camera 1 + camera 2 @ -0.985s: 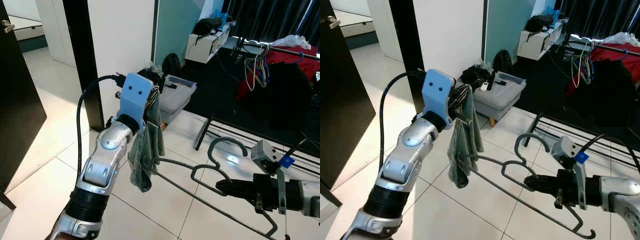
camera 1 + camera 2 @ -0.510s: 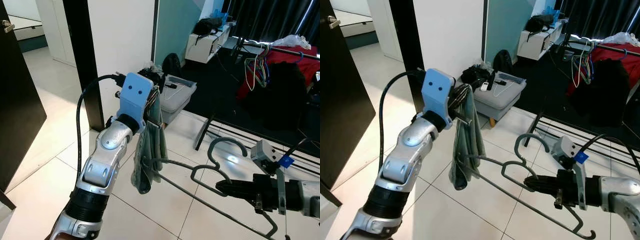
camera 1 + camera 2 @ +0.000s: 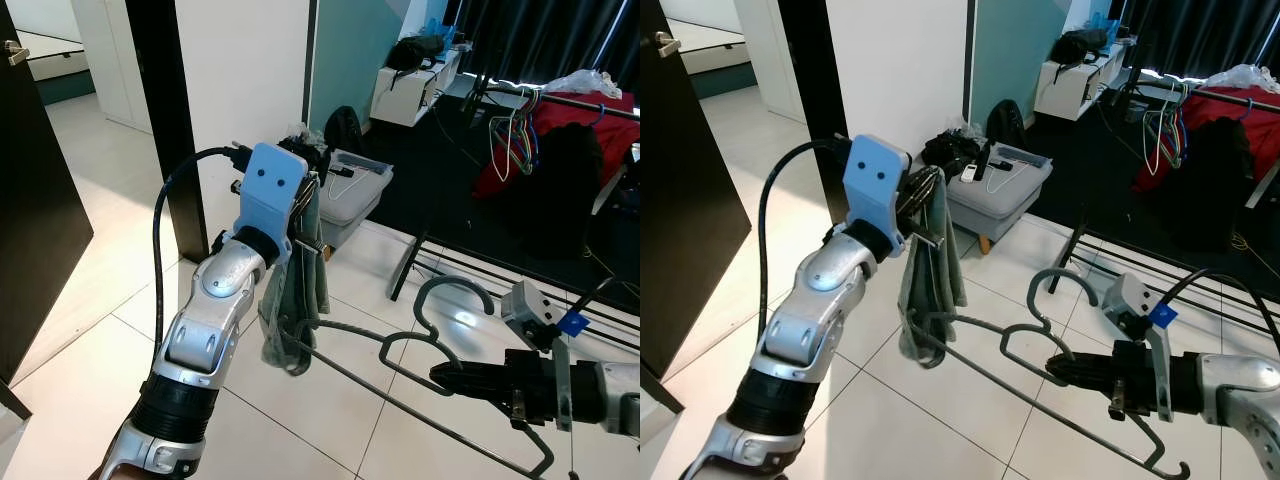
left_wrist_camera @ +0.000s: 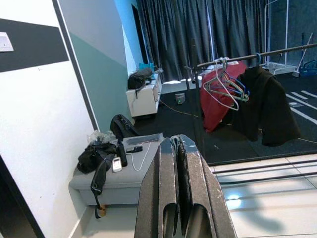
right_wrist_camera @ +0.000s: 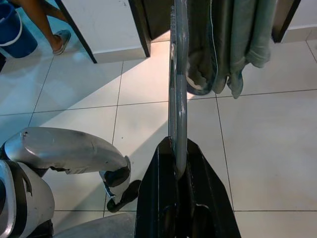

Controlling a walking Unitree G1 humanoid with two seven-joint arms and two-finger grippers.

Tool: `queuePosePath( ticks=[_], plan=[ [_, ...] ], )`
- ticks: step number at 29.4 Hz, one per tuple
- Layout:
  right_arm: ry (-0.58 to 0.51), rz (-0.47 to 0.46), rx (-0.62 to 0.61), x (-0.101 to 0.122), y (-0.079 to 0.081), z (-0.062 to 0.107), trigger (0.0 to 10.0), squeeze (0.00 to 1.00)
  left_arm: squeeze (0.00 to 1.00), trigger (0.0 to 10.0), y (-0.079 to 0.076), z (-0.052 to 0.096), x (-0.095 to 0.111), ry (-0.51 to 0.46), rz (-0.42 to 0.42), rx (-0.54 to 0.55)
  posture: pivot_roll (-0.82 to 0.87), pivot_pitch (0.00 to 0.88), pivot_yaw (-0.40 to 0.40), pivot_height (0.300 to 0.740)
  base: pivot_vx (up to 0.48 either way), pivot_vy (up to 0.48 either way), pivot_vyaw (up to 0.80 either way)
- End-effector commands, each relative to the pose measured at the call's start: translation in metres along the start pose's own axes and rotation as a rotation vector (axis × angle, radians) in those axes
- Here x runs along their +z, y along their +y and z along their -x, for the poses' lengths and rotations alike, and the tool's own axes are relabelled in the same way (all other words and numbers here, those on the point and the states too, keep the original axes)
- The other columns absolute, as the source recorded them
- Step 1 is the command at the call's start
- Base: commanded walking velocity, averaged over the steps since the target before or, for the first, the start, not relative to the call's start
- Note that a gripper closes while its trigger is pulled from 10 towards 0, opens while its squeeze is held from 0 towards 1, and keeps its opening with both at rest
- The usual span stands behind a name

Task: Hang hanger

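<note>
My left gripper is raised at chest height and shut on a grey-green towel that hangs down from it. Lower to the right, my right gripper is shut on a grey wire hanger near its neck, holding it roughly level above the floor. The hanger's hook curls upward. The hanger's far arm passes in front of the towel's lower fold. In the right wrist view the hanger runs straight out from the fingers to the towel.
A clothes rack with coloured hangers and red and black garments stands at the back right, its black base rails on the floor. A grey ottoman stands by the white wall. A dark door is at left. A person's legs stand by a blue bucket.
The towel's lower end has swung a little behind the hanger's arm. Both arms have barely moved.
</note>
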State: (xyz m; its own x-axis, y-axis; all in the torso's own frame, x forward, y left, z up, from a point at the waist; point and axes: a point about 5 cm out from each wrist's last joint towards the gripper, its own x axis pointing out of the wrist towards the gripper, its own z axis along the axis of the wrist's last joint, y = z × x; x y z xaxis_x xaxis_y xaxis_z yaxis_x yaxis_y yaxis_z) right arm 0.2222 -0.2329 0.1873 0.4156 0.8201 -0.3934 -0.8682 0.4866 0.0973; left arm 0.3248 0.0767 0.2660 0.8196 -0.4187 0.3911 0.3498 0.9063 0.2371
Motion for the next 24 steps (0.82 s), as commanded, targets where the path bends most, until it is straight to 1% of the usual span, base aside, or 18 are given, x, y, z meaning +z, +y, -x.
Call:
queuePosePath(
  ticks=[1,5,9,15,17,18,19,21,22,23,24],
  plan=[
    [0.013,0.015,-0.002,0.001,-0.001,-0.001,10.0,0.00,0.00,10.0,-0.002,-0.002,0.005,-0.013,0.000,-0.007,-0.03,0.023,-0.069,0.740,0.000,0.000,0.00],
    [0.025,0.015,-0.029,-0.001,-0.003,0.000,10.0,0.00,0.00,10.0,-0.001,-0.002,0.004,-0.011,-0.002,-0.006,-0.03,0.028,-0.067,0.740,0.000,0.000,0.00],
    [0.033,0.023,-0.074,-0.002,-0.008,0.006,10.0,0.00,0.00,10.0,0.001,-0.001,0.003,-0.007,-0.002,0.000,-0.03,0.030,-0.066,0.740,0.000,0.000,0.00],
    [0.030,0.020,-0.078,-0.001,-0.008,0.010,10.0,0.00,0.00,10.0,0.001,-0.001,0.003,-0.007,-0.003,0.002,-0.03,0.030,-0.066,0.740,0.000,0.000,0.00],
    [0.051,0.003,-0.055,-0.003,-0.004,0.017,10.0,0.00,0.00,10.0,0.001,-0.001,0.003,-0.007,-0.002,0.002,-0.04,0.033,-0.068,0.740,0.000,0.000,0.00],
    [0.051,0.003,-0.055,-0.003,-0.004,0.017,10.0,0.00,0.00,10.0,0.001,-0.001,0.003,-0.007,-0.002,0.002,-0.04,0.033,-0.068,0.740,0.000,0.000,0.00],
    [0.064,-0.009,-0.043,-0.005,-0.002,0.021,10.0,0.00,0.00,10.0,0.000,-0.001,0.003,-0.006,-0.003,0.002,-0.04,0.035,-0.069,0.740,0.000,0.000,0.00],
    [0.109,-0.031,-0.022,-0.012,0.004,0.032,10.0,0.00,0.00,10.0,0.002,0.000,0.002,-0.002,-0.008,0.009,-0.04,0.036,-0.069,0.740,0.000,0.000,0.00],
    [0.109,-0.031,-0.022,-0.012,0.004,0.032,10.0,0.00,0.00,10.0,0.002,0.000,0.002,-0.002,-0.008,0.009,-0.04,0.036,-0.069,0.740,0.000,0.000,0.00],
    [0.124,-0.038,-0.018,-0.015,0.005,0.038,10.0,0.00,0.00,10.0,0.003,0.000,0.002,0.000,-0.011,0.012,-0.04,0.036,-0.069,0.740,0.000,0.000,0.00],
    [0.124,-0.038,-0.018,-0.015,0.005,0.038,10.0,0.00,0.00,10.0,0.003,0.000,0.002,0.000,-0.011,0.012,-0.04,0.036,-0.069,0.740,0.000,0.000,0.00]
  ],
)
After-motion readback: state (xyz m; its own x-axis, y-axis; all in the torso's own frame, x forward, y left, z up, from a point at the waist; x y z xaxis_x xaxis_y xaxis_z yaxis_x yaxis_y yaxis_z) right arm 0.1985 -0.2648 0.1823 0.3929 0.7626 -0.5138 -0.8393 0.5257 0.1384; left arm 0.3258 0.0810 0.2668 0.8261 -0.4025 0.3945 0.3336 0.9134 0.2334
